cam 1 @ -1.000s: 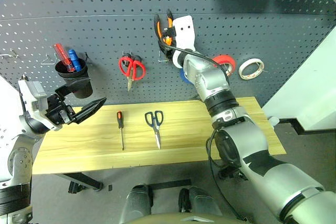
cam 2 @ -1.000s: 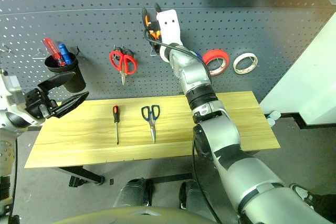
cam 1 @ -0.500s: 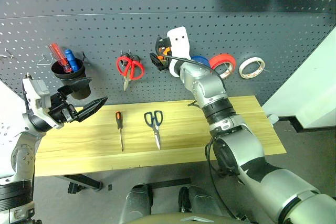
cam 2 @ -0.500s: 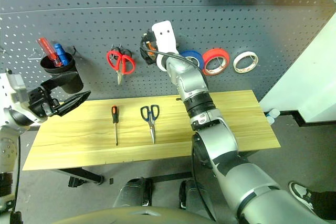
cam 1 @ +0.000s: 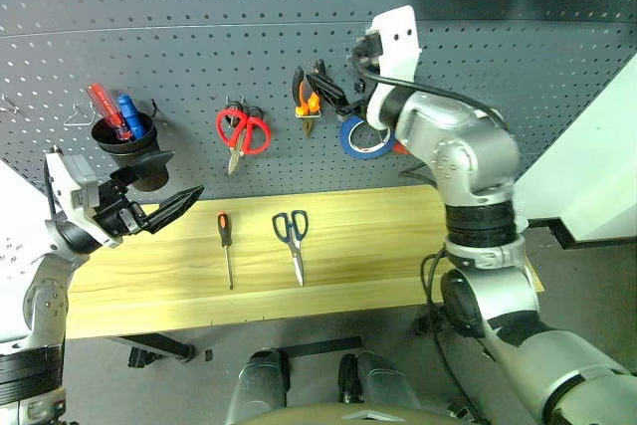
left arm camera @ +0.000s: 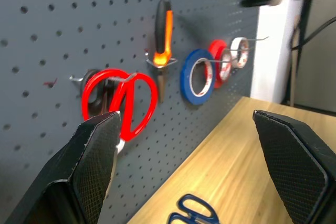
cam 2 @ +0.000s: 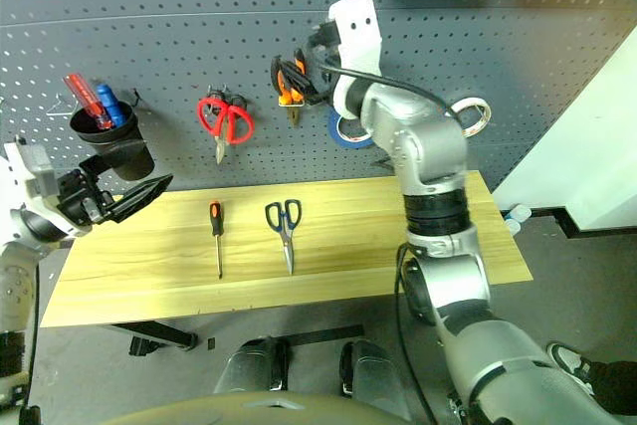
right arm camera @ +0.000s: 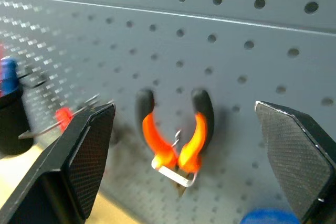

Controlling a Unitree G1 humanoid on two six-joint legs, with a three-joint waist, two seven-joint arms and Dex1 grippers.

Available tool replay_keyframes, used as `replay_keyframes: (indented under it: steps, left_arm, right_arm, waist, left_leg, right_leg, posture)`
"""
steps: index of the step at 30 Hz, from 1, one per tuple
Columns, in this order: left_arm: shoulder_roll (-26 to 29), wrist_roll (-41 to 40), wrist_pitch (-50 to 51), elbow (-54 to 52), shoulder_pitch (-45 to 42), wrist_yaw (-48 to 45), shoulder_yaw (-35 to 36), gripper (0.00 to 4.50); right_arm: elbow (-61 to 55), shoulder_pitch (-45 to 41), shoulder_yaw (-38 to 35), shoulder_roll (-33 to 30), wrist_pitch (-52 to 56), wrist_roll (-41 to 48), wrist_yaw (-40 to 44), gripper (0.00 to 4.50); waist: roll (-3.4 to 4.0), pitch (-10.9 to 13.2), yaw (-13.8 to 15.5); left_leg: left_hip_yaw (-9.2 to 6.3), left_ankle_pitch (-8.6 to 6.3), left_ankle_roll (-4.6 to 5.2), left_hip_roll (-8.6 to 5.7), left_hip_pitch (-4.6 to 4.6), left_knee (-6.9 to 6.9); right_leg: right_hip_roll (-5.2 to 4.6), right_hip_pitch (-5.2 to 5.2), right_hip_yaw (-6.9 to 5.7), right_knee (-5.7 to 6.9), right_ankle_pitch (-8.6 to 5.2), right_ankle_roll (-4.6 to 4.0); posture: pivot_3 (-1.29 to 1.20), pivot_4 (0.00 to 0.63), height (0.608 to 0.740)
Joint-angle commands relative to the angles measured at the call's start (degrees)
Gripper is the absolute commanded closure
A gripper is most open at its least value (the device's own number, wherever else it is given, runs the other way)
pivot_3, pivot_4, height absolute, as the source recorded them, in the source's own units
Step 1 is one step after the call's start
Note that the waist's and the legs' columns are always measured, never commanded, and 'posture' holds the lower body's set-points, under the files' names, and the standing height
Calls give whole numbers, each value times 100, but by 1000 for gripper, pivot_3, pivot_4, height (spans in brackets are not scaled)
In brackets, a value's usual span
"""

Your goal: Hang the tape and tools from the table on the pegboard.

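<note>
table (cam 1: 378, 236): screwdriver (cam 1: 227, 244), scissors (cam 1: 294, 239) lying apart | pegboard (cam 1: 199, 57): pliers (right arm camera: 177, 132) hung | both grippers open, empty

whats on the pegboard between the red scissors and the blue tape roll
The pliers, hanging on a hook between the red scissors and the blue tape roll, as the left eye view shows.

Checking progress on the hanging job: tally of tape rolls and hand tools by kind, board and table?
Tape rolls: 3, blue, red-orange, whitish, all on the pegboard
Scissors: 2, red-handled hung, dark-handled on the table
Pliers: 1, hung
Screwdrivers: 3, one on the table, two in the cup on the pegboard
Total: 9
</note>
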Motion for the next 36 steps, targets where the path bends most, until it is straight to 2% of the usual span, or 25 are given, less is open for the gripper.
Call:
replay_keyframes:
  steps: [1,6,8,11,16,20,24,27,32,36]
  left_arm:
    - [-150,79,56,-443,249,326,-56,237]
    - [-356,287,176,-727,624,704,-263,237]
    - [-448,494,335,-756,687,1120,-383,237]
    - [-692,762,678,-998,754,1904,-536,237]
    - [-924,772,1408,-1474,851,2599,-831,237]
    - [-1201,1213,1640,-1498,864,3101,-1402,237]
    - [-1554,1731,1919,-1182,665,3734,-1852,237]
    - [-1780,2139,1852,-608,357,3916,-2267,237]
    - [-2075,2459,1712,206,-161,3965,-2548,237]
    - [-2545,2586,1937,799,-653,4140,-2735,237]
  right_arm:
    - [-717,253,-268,-380,728,793,605,30]
    - [-1505,1164,-211,-1023,880,1556,1574,30]
    - [-1745,1497,-120,-1224,908,1740,1802,30]
    - [-1805,1889,175,-1504,748,1651,2010,30]
    - [-1554,2318,382,-1856,346,1517,2378,30]
    - [-1056,2824,361,-2219,-909,1136,3114,30]
    - [-446,2966,240,-2315,-1981,867,3575,30]
    - [488,2993,536,-2626,-3125,192,4183,30]
    - [1218,2624,632,-2738,-3321,172,4898,30]
    - [1759,2307,702,-2754,-3807,-59,5356,30]
  waist:
    - [0,0,1]
    - [5,3,13]
    - [13,9,13]
    - [26,17,5]
    - [33,23,13]
    - [48,34,34]
    - [60,59,19]
    - [61,66,34]
    - [62,123,-1]
    - [67,138,15]
  left_leg:
    - [0,0,1,0,0,-1]
    - [-2,-2,-1,1,3,-1]
    - [-5,-5,-6,1,3,-1]
    - [-6,-10,-14,0,6,1]
    - [-10,-11,-16,0,7,1]
    - [-16,-7,-2,-6,5,-1]
    - [-21,-12,8,-11,4,-1]
    - [-22,-13,14,-15,5,0]
    - [-22,-11,17,-20,6,2]
    - [-24,-10,19,-21,6,4]
  right_leg:
    - [0,0,0,-1,-1,-1]
    - [0,0,1,-5,-17,13]
    - [0,2,0,-9,-21,8]
    - [-2,5,1,-12,-22,5]
    - [0,7,0,-17,-22,5]
    - [4,17,-3,-43,-22,6]
    - [1,38,-6,-77,-10,26]
    - [4,40,-6,-80,-9,28]
    - [9,42,-5,-79,-8,28]
    - [16,41,-5,-74,-6,29]
  posture:
    - [185,81,740]
    - [184,90,740]
    - [182,92,740]
    - [183,98,740]
    - [181,107,740]
    - [179,119,740]
    - [163,132,740]
    - [149,141,740]
    - [131,156,740]
    - [114,156,740]
